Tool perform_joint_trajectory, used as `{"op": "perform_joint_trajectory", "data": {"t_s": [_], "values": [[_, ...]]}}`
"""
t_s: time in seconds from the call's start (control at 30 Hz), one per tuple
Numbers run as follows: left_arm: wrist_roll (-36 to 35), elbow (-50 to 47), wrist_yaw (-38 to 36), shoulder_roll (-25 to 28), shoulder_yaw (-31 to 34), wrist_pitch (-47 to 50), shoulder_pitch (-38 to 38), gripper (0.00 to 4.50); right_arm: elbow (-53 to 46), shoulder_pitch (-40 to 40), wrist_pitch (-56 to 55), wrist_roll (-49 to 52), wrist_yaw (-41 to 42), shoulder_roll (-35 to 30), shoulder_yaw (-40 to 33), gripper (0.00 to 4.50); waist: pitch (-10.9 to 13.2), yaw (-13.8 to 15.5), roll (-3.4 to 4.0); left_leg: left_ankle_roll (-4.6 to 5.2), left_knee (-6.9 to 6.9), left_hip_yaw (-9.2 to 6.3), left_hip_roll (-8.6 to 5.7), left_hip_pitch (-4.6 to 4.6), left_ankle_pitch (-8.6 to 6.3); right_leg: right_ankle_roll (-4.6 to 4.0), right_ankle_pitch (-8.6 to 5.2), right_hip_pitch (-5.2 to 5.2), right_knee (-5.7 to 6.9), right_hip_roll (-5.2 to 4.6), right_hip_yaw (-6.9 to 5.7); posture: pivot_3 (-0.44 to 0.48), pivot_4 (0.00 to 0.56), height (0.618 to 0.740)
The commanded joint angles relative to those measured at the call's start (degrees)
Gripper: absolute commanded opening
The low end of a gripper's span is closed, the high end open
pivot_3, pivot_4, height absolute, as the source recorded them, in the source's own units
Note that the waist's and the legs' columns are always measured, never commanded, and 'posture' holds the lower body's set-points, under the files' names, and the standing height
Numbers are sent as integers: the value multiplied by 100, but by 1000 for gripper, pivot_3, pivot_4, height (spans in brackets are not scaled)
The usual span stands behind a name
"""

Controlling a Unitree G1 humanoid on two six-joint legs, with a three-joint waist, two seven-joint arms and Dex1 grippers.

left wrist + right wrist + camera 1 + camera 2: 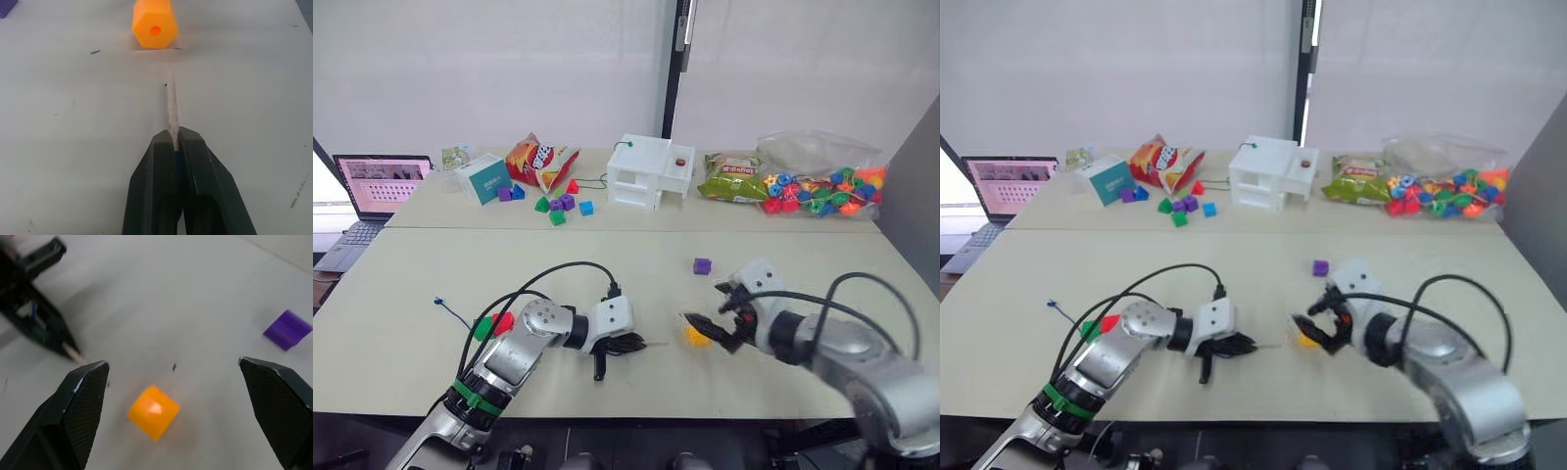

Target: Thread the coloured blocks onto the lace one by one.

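Fingers of your left gripper [175, 147] are pinched together on the lace [171, 105], whose pale stiff tip juts straight out ahead of them, low over the desk [607, 259]. Dead ahead along that tip, just beyond it and not yet touching, sits the yellow block [154, 28], its hole facing back toward the tip. So the tip's long axis already lines up nearly with the hole; I judge that the coming push turns on keeping that line and on the block not sliding away. Your right gripper [173, 382] hangs wide open over the same block, one finger on either side, gripping nothing, and it is the nearer hand for steadying it. All this lies toward the desk's near edge, around the middle. The purple block [702, 265] rests a little farther in, apart from both grippers, while the green block [482, 326] and red block [503, 321] lie beside your left arm toward the near-left corner.
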Motion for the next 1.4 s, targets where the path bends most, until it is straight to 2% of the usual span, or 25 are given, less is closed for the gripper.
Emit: {"op": "perform_joint_trajectory", "data": {"t_s": [0.03, 0.2, 0.47, 0.5, 0.63, 0.77, 1.03, 1.2, 1.4], "values": [[-108, -297, 20, 21, 92, 45, 16, 0, 1004, -350, -1651, -501, 1177, -311, 622, 4462, 1, -33, -2, 1, -1, 0, 4, 6, -1, 0, 0, 7, -3, 2, 0, 0, 150, 740], [-104, -442, 61, 45, 126, 163, 84, 0, 2329, -1009, -3244, -1187, 2054, -239, 1410, 4462, 2, -12, -3, 1, -2, 5, 4, 18, -1, 0, 0, 15, 0, 0, 7, 0, 150, 740], [-119, -695, 172, 24, 141, 441, 109, 0, 3873, -1608, -4524, -1810, 2514, 285, 1912, 4462, 2, 67, -3, 1, 4, 3, 1, 11, -1, 1, 1, 14, 1, -11, 2, 0, 150, 740], [-136, -744, 195, 18, 154, 528, 97, 0, 4032, -1618, -4638, -1845, 2537, 331, 1909, 3948, 2, 80, -3, 1, 5, 3, 0, 12, -1, 1, 1, 14, 1, -11, 2, 0, 150, 740], [-127, -927, 258, 50, 158, 736, 54, 0, 4403, -1568, -4900, -1953, 2581, 357, 1881, 2643, 2, 99, -3, 1, 5, 3, 0, 15, -2, 2, 2, 18, 2, -14, 3, 0, 150, 740], [-177, -973, 273, 52, 163, 826, 39, 0, 4224, -1398, -4771, -1831, 2532, 369, 1792, 1330, 2, 114, -3, 0, 5, 2, 1, 25, -2, 1, 1, 28, 3, -14, 3, 0, 150, 740], [-236, -984, 284, -88, -29, 1067, -206, 0, 3095, -932, -3780, -1835, 2147, 480, 1832, 1312, 2, 129, -3, 0, 5, 1, 1, 24, -2, 1, 1, 26, 5, -15, 3, 0, 150, 740], [-17, -861, 202, 102, -346, 1105, -329, 0, 2350, -762, -3008, -2131, 1846, 516, 2092, 1312, 1, 92, -3, 0, 2, 0, 4, 26, -2, 0, 1, 24, 6, -7, 6, 0, 150, 740], [-7, -850, 232, 91, -456, 1125, -400, 0, 1993, -718, -2702, -2144, 1822, 545, 2164, 1312, 2, 94, -3, 0, 1, -2, 3, 27, -2, -1, 0, 24, 4, -7, 5, 0, 150, 740]]}}
